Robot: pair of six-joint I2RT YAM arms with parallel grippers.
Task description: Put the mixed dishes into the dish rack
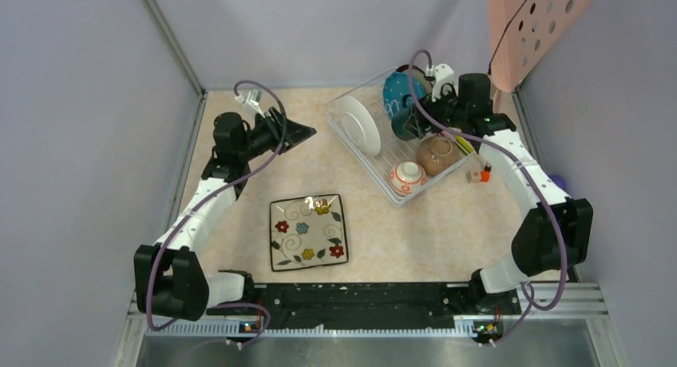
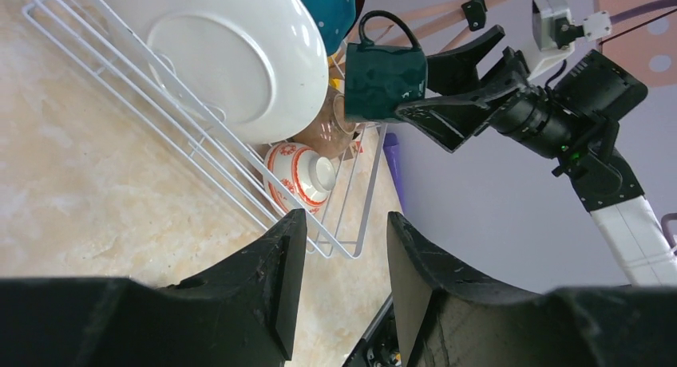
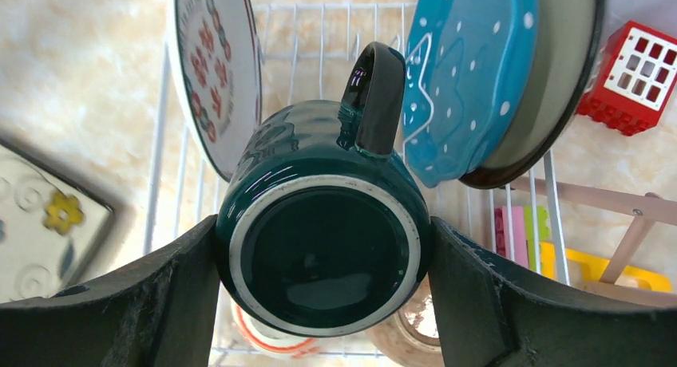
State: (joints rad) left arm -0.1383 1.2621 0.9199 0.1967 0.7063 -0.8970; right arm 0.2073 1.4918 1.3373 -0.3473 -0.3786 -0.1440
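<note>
Over the far right corner of the table (image 1: pixel 455 231), a teal mug (image 2: pixel 385 76) hangs above the white wire dish rack (image 1: pixel 375 179), clamped by the right gripper (image 3: pixel 323 295). The left gripper (image 2: pixel 345 223) hovers empty, jaws apart. A square floral plate (image 1: pixel 307 231) lies near the front edge.
</note>
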